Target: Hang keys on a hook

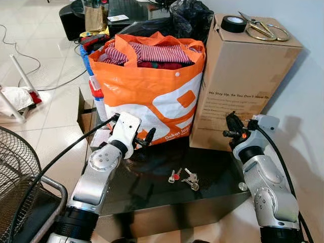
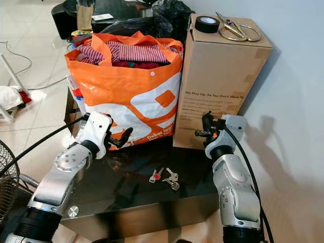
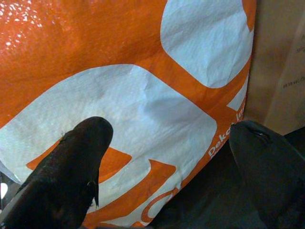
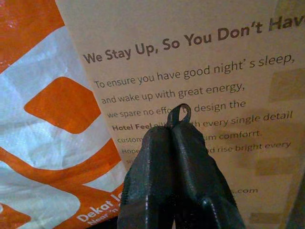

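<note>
Far left there's a wire fan guard (image 1: 15,172) at the edge of the frame, plus some white stuff and cables on the tiled floor (image 1: 45,109).

Moving in, the left gripper (image 1: 147,137) is held over the dark glossy table (image 1: 152,190), right up against the front of the big orange and white shopping bag (image 1: 152,96). Its two black fingers (image 3: 71,171) are spread wide apart with nothing between them, and the wrist view looks straight at the bag's print. The bag is stuffed with striped clothes (image 1: 152,53).

The keys (image 1: 186,178) are lying flat on the table top, roughly between the two arms and a bit in front of the bag. Small bunch, one with a red head, nobody touching them.

Right of the bag stands a tall cardboard box (image 1: 238,86), pretty much touching it, with a roll of black tape (image 1: 234,23) and scissors (image 1: 263,29) on top.

The right gripper (image 1: 232,126) hovers close to the box front, fingers pressed together, and there's a tiny dark metal loop (image 4: 179,114) poking out from the tips. Can't tell what that loop belongs to.

Beyond that it's a plain white wall (image 1: 309,101).
</note>
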Tool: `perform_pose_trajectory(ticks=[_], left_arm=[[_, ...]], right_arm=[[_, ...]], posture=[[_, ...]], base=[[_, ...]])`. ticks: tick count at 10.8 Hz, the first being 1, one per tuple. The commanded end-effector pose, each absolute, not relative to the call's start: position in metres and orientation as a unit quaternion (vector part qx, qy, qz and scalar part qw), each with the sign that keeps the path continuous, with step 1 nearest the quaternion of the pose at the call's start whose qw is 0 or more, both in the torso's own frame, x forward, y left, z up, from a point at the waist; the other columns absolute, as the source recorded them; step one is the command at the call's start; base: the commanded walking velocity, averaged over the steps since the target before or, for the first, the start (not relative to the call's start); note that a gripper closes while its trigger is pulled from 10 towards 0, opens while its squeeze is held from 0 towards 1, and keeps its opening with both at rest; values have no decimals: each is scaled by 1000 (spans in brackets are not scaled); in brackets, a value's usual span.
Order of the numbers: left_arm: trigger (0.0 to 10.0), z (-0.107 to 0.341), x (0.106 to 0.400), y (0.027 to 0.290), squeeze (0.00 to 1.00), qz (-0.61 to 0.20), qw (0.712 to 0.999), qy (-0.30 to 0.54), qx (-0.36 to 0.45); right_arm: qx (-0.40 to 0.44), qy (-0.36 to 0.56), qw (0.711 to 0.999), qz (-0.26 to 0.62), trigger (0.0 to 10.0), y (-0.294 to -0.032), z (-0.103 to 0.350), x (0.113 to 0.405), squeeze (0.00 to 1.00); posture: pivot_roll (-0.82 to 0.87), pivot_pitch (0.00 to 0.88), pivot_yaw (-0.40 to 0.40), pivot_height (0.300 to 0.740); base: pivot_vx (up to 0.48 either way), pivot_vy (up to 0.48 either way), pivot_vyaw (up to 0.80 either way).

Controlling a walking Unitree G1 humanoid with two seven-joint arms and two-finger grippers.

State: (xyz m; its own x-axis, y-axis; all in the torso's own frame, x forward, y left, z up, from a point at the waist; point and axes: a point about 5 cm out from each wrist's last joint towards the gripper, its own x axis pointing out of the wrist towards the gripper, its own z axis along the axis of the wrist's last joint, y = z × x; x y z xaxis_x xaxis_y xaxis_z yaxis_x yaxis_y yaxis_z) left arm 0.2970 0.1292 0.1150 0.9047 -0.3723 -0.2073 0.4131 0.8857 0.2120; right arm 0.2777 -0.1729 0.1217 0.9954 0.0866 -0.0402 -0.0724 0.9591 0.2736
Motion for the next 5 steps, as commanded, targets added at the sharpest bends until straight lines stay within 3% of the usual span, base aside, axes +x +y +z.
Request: perform_pose_trajectory(ticks=[1, 5], left_arm=[[10000, 118, 299, 130, 12, -198, 969, 74, 125], [10000, 119, 298, 134, 16, -192, 971, 74, 124]], right_arm=[[147, 27, 988, 41, 10000, -173, 123, 280, 0], [162, 52, 985, -19, 10000, -182, 113, 277, 0]], posture=[[-95, 0, -36, 740], [-88, 0, -32, 740]], base=[[0, 0, 0], [0, 0, 0]])
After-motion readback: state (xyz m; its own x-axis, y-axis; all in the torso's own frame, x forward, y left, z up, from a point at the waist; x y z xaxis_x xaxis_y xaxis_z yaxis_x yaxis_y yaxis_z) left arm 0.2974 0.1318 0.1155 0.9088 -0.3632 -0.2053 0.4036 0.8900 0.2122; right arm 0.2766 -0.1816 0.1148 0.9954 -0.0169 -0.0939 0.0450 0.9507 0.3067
